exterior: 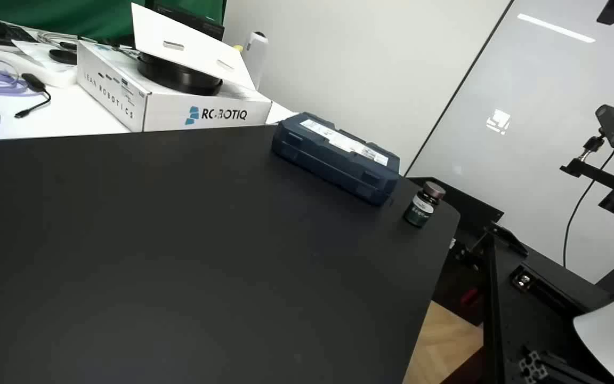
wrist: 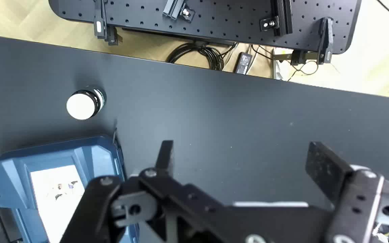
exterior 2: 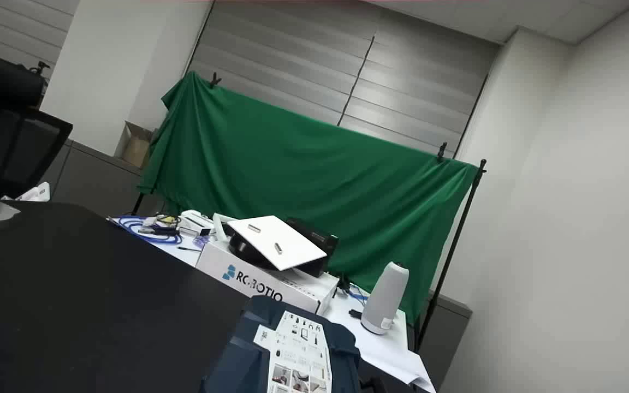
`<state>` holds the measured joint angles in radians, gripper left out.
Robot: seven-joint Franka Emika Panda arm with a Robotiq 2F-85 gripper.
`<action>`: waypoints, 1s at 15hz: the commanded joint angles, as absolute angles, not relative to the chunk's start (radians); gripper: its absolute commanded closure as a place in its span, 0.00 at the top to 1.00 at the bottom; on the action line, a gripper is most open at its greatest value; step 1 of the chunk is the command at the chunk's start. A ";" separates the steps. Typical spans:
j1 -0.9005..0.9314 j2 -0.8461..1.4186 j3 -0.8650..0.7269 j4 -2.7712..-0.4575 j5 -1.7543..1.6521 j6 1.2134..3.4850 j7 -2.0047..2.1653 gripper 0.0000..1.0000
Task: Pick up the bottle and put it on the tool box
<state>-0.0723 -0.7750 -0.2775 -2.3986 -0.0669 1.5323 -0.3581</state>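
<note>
The bottle [exterior: 423, 205] is small and dark with a pale label and a greyish cap. It stands upright near the table corner in an exterior view. In the wrist view the bottle [wrist: 81, 106] is at upper left, its cap washed white. The tool box [exterior: 333, 160], a dark navy case with a white label, lies flat beside the bottle, apart from it. The tool box also shows in an exterior view [exterior 2: 238, 360], cut off at the bottom, and at lower left in the wrist view [wrist: 59, 192]. My gripper [wrist: 241, 148] is open and empty over the table, right of both.
The dark table [exterior: 179, 256] has an edge near the bottle. A white Robotiq cardboard box [exterior: 208, 113] stands behind it on a white desk. A black perforated plate [wrist: 221, 20] lies beyond the table edge, with coiled cables [wrist: 198, 55] on the floor between.
</note>
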 commanded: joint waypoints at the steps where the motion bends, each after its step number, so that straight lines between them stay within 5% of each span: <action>1: -0.076 -0.773 -0.275 -2.397 -0.065 1.533 -0.360 1.00; 9: -0.076 -0.775 -0.275 -2.397 -0.065 1.534 -0.360 1.00; 15: -0.129 -0.666 -0.321 -2.411 -0.171 1.795 -0.358 1.00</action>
